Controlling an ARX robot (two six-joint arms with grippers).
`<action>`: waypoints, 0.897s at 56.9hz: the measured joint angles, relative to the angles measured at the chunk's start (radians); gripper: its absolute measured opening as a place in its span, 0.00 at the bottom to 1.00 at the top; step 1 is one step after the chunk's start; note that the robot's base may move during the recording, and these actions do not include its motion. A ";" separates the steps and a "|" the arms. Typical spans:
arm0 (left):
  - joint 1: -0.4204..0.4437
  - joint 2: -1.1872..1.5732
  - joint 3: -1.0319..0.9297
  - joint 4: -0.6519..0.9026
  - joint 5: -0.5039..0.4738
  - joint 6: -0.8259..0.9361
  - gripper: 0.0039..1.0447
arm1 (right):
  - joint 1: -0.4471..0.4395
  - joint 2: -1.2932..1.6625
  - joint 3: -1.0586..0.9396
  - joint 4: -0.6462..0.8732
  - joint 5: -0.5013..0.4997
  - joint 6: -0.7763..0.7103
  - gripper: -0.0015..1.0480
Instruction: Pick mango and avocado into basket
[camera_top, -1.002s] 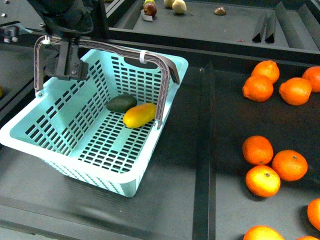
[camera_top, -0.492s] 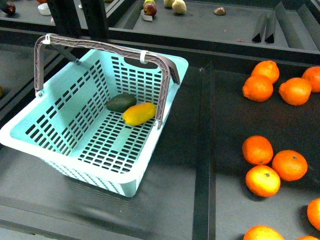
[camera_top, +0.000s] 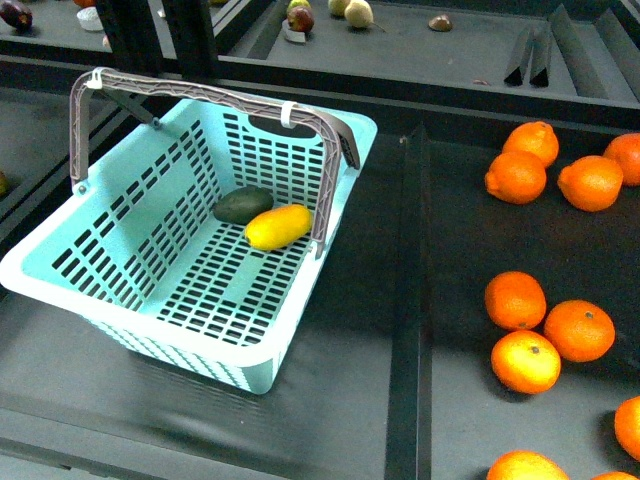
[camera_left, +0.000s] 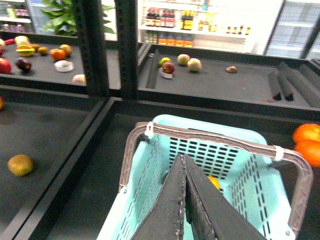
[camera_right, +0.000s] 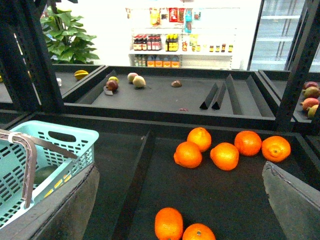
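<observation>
While the left hand (camera_left: 186, 200) hangs above the basket (camera_top: 120, 300) with its two fingers pressed together on nothing, the right hand (camera_right: 180, 210) sits off beside the basket with fingers spread wide and empty. Inside the basket, on its slotted floor near the far wall, the mango (camera_top: 278, 227) lies touching the avocado (camera_top: 243, 205), under the raised handles (camera_top: 210, 95); oranges (camera_top: 515, 300) lie scattered on the dark shelf beside the basket.

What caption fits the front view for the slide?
Mango and avocado lie touching in the turquoise basket, oranges scattered to its right.
</observation>
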 joint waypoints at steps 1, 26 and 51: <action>0.011 -0.011 -0.010 -0.003 0.008 0.002 0.03 | 0.000 0.000 0.000 0.000 0.000 0.000 0.93; 0.038 -0.405 -0.164 -0.240 0.018 0.008 0.03 | 0.000 0.000 0.000 0.000 0.000 0.000 0.93; 0.038 -0.732 -0.166 -0.533 0.019 0.010 0.03 | 0.000 0.000 0.000 0.000 0.000 0.000 0.93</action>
